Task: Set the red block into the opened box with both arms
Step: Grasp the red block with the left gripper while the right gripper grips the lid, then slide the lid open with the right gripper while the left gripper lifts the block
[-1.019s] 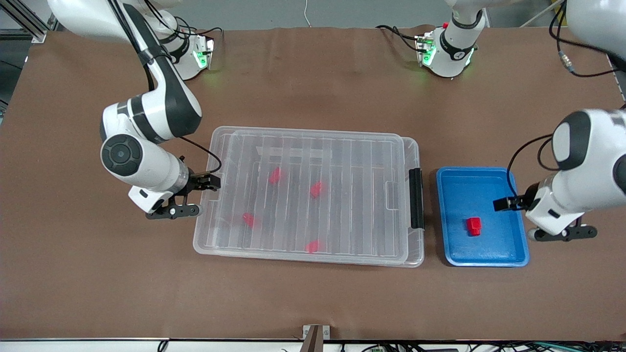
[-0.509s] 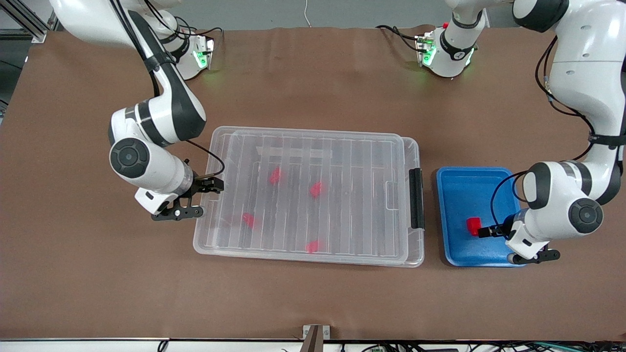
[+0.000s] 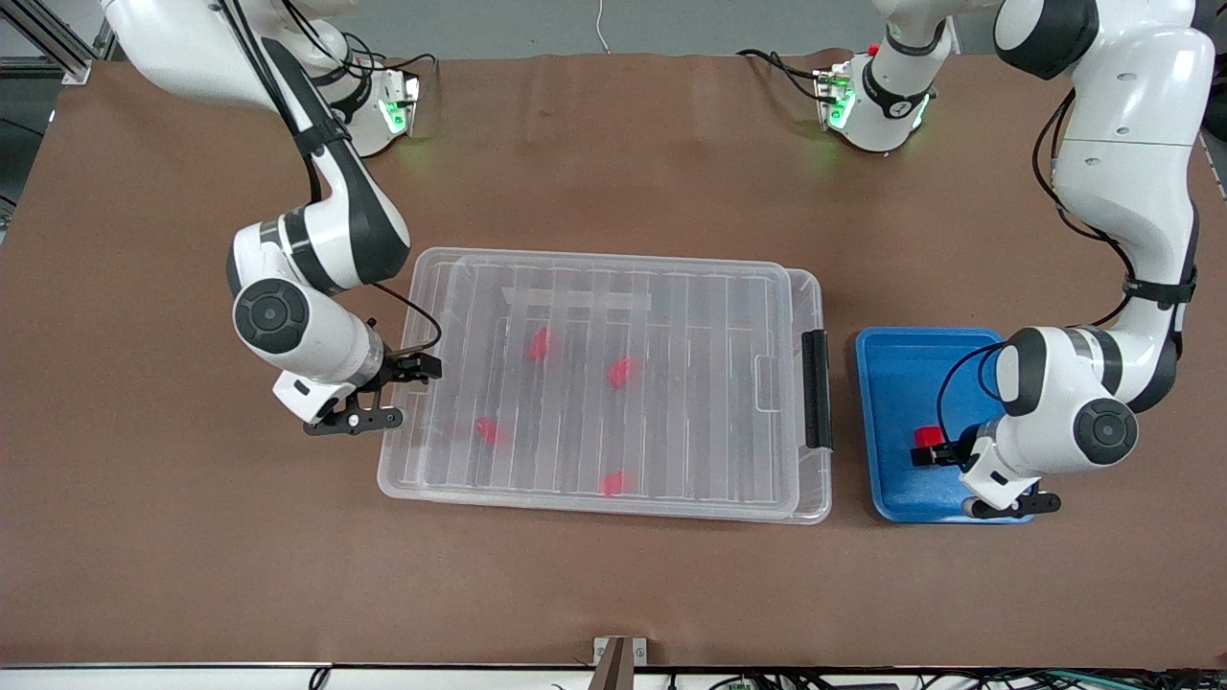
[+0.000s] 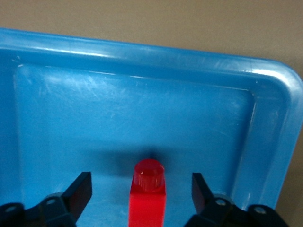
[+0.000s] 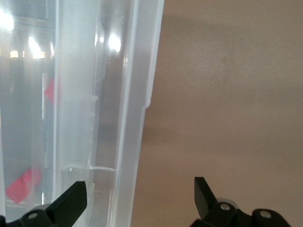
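Observation:
The red block (image 3: 926, 437) (image 4: 147, 201) lies in the blue tray (image 3: 911, 369) (image 4: 142, 109), with its round stub pointing away from the wrist. My left gripper (image 3: 928, 450) (image 4: 141, 180) is low in the tray and open. One finger stands on each side of the block, with a gap on both sides. The clear box (image 3: 594, 255) (image 5: 137, 94) lies mid-table with its ribbed lid on it. My right gripper (image 3: 401, 391) (image 5: 139, 185) is open at the box's short end toward the right arm's end of the table, straddling the rim.
Several other red blocks (image 3: 620, 372) show through the lid inside the box. A black latch (image 3: 816, 388) sits on the short end facing the tray. Brown table surface surrounds both containers.
My left arm swung down along the tray until its fingers came either side of the red block, and they have narrowed a little. My right gripper edged closer to the box's end.

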`<state>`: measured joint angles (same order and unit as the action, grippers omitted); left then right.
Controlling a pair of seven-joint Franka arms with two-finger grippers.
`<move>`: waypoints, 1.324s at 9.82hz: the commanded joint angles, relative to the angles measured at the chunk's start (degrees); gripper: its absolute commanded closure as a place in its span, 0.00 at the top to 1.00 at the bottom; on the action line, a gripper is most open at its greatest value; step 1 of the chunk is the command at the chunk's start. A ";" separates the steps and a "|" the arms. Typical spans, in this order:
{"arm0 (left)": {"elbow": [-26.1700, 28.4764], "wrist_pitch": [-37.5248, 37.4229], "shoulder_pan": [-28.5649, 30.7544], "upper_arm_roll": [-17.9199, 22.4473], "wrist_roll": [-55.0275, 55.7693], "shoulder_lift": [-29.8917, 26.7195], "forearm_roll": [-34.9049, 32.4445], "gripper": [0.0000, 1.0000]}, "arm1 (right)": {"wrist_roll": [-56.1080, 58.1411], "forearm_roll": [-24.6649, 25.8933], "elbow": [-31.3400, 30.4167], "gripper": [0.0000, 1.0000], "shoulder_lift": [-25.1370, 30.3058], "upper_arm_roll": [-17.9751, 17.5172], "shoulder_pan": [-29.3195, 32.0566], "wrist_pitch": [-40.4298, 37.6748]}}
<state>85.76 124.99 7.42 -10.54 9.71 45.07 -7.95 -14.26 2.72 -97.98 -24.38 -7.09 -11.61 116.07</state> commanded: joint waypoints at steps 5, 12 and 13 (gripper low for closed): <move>1.25 -1.05 -0.74 -0.45 0.57 -1.28 -0.92 0.02 | 1.42 4.48 -1.17 1.00 2.49 -0.12 6.07 -5.85; -6.31 -22.86 -11.60 -6.51 17.93 -14.84 -0.75 0.00 | 5.91 11.94 0.24 1.00 3.28 -0.03 10.11 -10.77; -6.14 -22.87 -14.33 -6.60 19.45 -14.84 -0.58 0.00 | 6.17 12.91 0.24 1.00 3.28 0.06 10.29 -10.86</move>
<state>79.71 102.44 -3.90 -17.54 26.38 27.88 -7.94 -8.83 13.27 -97.16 -22.37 -6.59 -2.17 106.11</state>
